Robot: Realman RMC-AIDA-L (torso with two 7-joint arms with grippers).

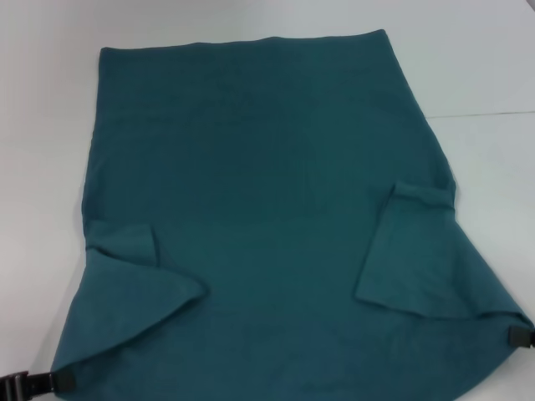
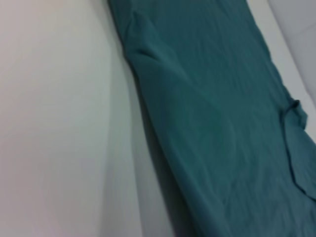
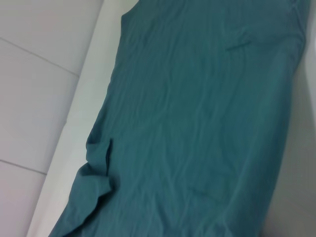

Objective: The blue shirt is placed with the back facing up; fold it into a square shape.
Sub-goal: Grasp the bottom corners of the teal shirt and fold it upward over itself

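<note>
Blue shirt (image 1: 267, 192) lies spread across the white worktop (image 1: 485, 75), its far edge straight and its near part flaring wider toward the robot, with both short sleeves folded inward onto the body of the cloth, one on each side. Left gripper (image 1: 60, 382) is at the near left corner of the shirt, its black tip meeting the fabric edge; whether it is clamped on the cloth cannot be told. Right gripper (image 1: 520, 336) sits at the near right corner, touching the hem there, and its state cannot be told either. Both wrist views show only rumpled teal fabric beside the pale worktop
</note>
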